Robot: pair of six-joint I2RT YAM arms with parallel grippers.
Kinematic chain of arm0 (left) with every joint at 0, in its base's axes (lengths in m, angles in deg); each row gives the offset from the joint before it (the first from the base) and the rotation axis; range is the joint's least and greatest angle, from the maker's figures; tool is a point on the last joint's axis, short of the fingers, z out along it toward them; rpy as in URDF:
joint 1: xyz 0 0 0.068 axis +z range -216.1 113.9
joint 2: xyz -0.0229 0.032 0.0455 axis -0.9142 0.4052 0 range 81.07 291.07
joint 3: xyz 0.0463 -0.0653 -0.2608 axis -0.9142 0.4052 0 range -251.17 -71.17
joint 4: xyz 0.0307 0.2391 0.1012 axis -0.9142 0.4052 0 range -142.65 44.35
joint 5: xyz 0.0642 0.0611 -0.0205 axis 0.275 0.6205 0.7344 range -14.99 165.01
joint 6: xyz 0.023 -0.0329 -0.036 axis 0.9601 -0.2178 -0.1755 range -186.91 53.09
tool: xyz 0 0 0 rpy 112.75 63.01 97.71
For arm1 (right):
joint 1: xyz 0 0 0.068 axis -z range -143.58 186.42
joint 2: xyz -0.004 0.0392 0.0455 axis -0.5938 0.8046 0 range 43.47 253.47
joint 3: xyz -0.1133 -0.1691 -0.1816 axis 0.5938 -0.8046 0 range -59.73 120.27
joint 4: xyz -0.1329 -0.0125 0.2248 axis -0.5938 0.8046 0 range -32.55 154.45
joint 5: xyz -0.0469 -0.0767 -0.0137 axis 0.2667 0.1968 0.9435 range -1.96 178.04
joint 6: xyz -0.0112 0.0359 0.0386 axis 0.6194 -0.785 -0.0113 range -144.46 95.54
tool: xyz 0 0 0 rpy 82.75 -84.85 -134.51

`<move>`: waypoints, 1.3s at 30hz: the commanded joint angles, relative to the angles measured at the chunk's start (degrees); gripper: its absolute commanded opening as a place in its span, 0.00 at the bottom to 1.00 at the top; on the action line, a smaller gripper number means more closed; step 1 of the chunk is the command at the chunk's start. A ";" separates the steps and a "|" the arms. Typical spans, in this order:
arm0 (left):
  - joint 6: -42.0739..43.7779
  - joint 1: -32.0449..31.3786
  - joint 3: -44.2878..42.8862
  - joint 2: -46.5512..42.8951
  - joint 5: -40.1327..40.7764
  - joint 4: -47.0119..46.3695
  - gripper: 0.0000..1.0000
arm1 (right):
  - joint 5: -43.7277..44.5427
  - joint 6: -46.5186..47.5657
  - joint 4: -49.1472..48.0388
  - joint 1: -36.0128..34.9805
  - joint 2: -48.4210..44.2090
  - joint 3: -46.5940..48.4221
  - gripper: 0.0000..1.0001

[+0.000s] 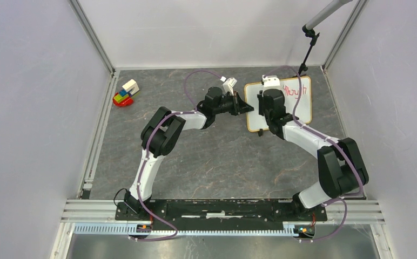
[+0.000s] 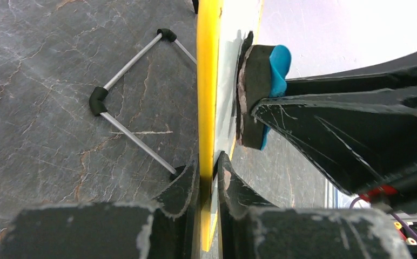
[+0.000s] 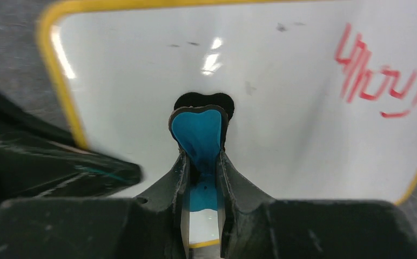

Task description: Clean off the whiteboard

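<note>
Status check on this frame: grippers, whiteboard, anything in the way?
Left gripper shut on whiteboard edge. Right gripper shut on blue eraser. Red marks unerased. Nothing blocking.

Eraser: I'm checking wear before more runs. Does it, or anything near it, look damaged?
Yes. The eraser, shut in the right gripper against the whiteboard, has a ragged, frayed felt edge. The right gripper's fingers carry white scratches. The left gripper clamps the whiteboard's yellow frame, which looks intact.
</note>
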 commanded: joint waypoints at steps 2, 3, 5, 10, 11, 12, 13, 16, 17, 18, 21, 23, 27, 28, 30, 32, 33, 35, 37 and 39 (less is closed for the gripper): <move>4.83 0.02 -0.92 -0.30 2.00 6.24 0.02 | 0.81 1.30 -6.89 -0.48 1.12 4.37 0.00; 4.87 0.01 -1.15 -0.22 2.05 6.41 0.02 | 1.06 1.07 -7.12 0.71 1.34 4.55 0.00; 4.86 0.02 -1.38 0.05 1.95 6.52 0.02 | 0.68 -0.20 -7.83 3.89 1.67 4.00 0.00; 4.79 0.02 -1.42 -0.02 1.87 6.69 0.02 | -0.84 -3.93 -5.67 13.49 2.39 1.62 0.00; 4.91 0.02 -1.36 -0.16 1.87 6.81 0.02 | -1.63 -4.64 -5.54 15.21 2.29 0.61 0.00; 5.01 0.02 -1.28 -0.26 1.87 6.80 0.02 | -2.36 -5.50 -5.37 17.07 2.15 -0.10 0.00; 5.09 0.02 -1.21 -0.29 1.96 6.88 0.02 | -3.33 -6.23 -5.35 18.43 2.03 -0.87 0.00; 5.15 0.02 -1.26 -0.28 2.00 7.07 0.02 | -4.98 -7.09 -4.66 19.09 1.37 -1.75 0.00; 5.02 0.02 -1.34 -0.35 1.96 7.02 0.02 | -6.63 -6.89 -5.26 19.09 1.07 -2.12 0.00; 4.95 0.02 -1.34 -0.20 1.87 6.87 0.02 | -7.61 -7.12 -5.97 18.75 0.74 -2.42 0.00; 4.77 0.02 -1.45 -0.14 1.74 6.74 0.02 | -7.12 -7.08 -6.43 14.14 0.04 -1.85 0.01; 4.87 0.02 -1.40 -0.18 1.78 6.70 0.02 | -6.72 -6.17 -7.31 10.57 0.03 -0.25 0.01; 4.87 0.02 -1.30 -0.06 1.78 6.78 0.02 | -8.73 -4.22 -10.76 7.91 2.02 3.68 0.01; 4.92 0.02 -1.41 -0.04 1.82 6.83 0.02 | -7.54 -4.52 -10.16 8.43 2.95 5.33 0.01; 4.95 0.02 -1.58 0.15 1.85 6.97 0.02 | -7.44 -5.48 -8.07 10.58 5.35 8.43 0.00; 4.95 0.01 -1.73 0.25 1.77 7.07 0.02 | -8.04 -6.43 -6.76 13.21 6.90 9.70 0.00; 4.92 0.02 -1.83 0.33 1.78 7.09 0.02 | -7.90 -6.70 -6.80 14.61 7.13 9.26 0.00; 4.89 0.02 -1.95 0.32 1.78 7.11 0.02 | -7.73 -7.35 -7.52 17.10 6.92 7.07 0.00; 4.85 0.02 -1.94 0.33 1.65 7.12 0.02 | -8.28 -8.74 -8.46 19.07 6.37 4.03 0.00; 4.75 0.01 -1.95 0.33 1.60 7.12 0.02 | -9.05 -10.13 -9.42 22.27 5.96 1.32 0.00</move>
